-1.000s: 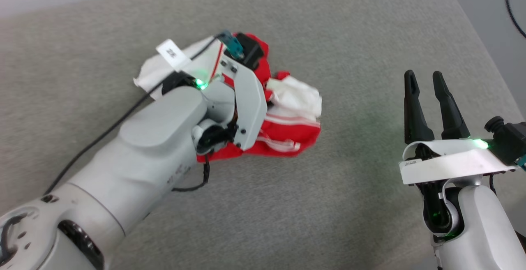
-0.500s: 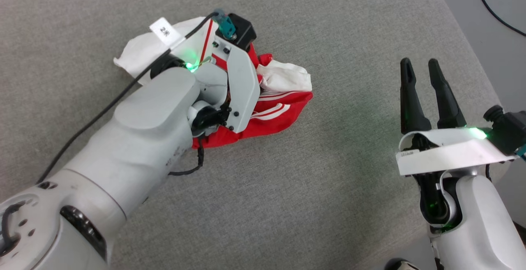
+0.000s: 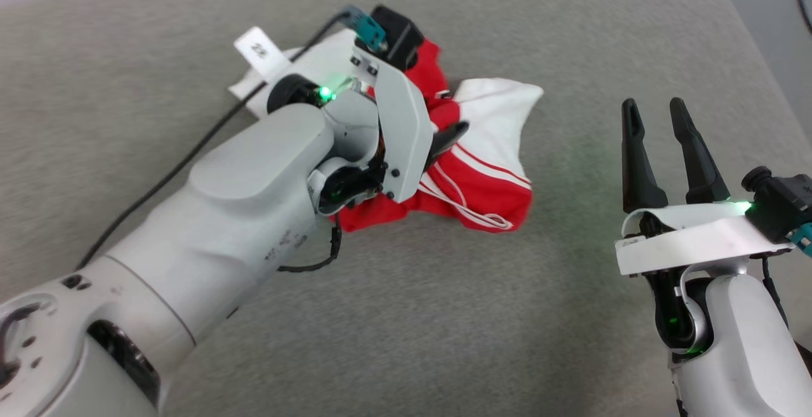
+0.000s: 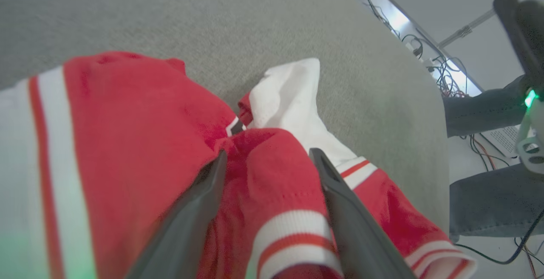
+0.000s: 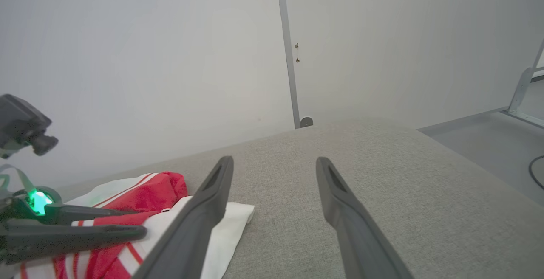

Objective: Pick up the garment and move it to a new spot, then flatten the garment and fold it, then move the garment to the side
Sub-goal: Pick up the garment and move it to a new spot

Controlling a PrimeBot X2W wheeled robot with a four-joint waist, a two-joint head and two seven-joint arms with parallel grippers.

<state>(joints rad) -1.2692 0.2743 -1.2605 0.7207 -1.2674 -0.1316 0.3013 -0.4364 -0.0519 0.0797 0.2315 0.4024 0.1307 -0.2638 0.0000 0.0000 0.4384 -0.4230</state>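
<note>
The garment [image 3: 491, 179] lies crumpled on the grey surface [image 3: 444, 328], left of centre and towards the far side — red body bunched, white cloth spread out to the right, striped trim along the near edge; the left end effector [image 4: 267, 156] is down in it, its two dark fingers spread wide, with a red fold banded in white and red bulging up between them and touching both; whether that fold is pinched I cannot tell. The right end effector [image 3: 653, 107] hovers well apart to the right, near the surface's right edge — fingers wide open, pointing away, holding nothing.
</note>
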